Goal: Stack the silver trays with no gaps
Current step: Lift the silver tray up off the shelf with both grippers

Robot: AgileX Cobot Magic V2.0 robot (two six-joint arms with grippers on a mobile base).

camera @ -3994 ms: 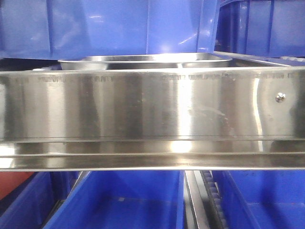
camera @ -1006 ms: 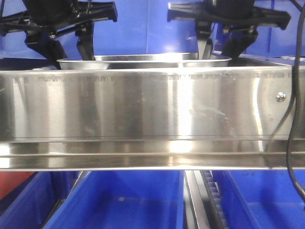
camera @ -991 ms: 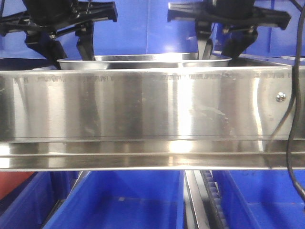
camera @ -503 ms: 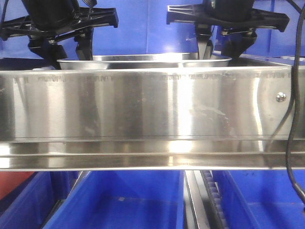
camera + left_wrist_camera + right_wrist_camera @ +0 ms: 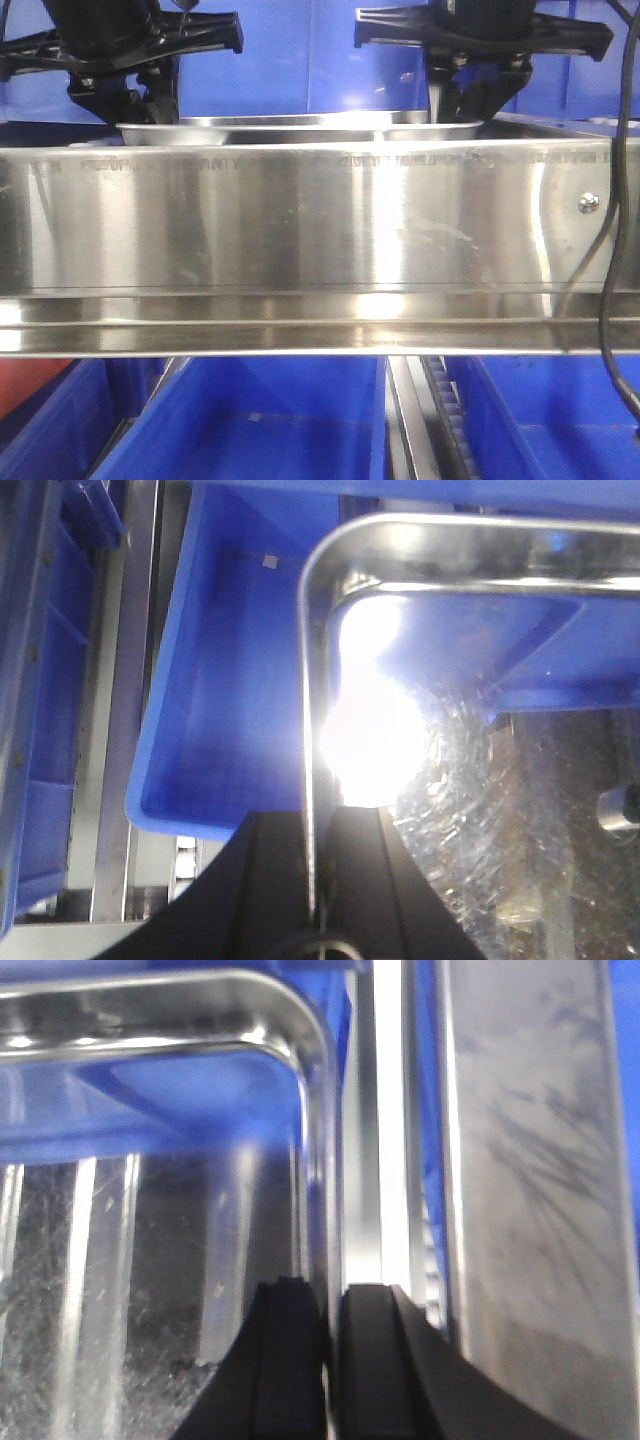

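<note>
The silver trays (image 5: 300,127) lie on the shelf behind the steel front panel; only their rims show, one rim line just above the other. My left gripper (image 5: 140,108) comes down on the left end and my right gripper (image 5: 466,108) on the right end. In the left wrist view the left gripper (image 5: 315,825) is shut on the thin left rim of the tray (image 5: 480,810), one finger on each side. The right gripper (image 5: 328,1300) is shut on the right rim of the tray (image 5: 150,1260) in the same way.
A long steel shelf front panel (image 5: 300,220) with a screw (image 5: 589,204) hides the trays' lower part. Blue bins stand behind (image 5: 300,50) and on the level below (image 5: 260,425). A black cable (image 5: 612,250) hangs at the right. A blue bin (image 5: 230,680) lies under the tray's left side.
Both grippers have closed from spread fingers onto the tray's end rims. The upper rim line now lies flatter and closer to the lower one.
</note>
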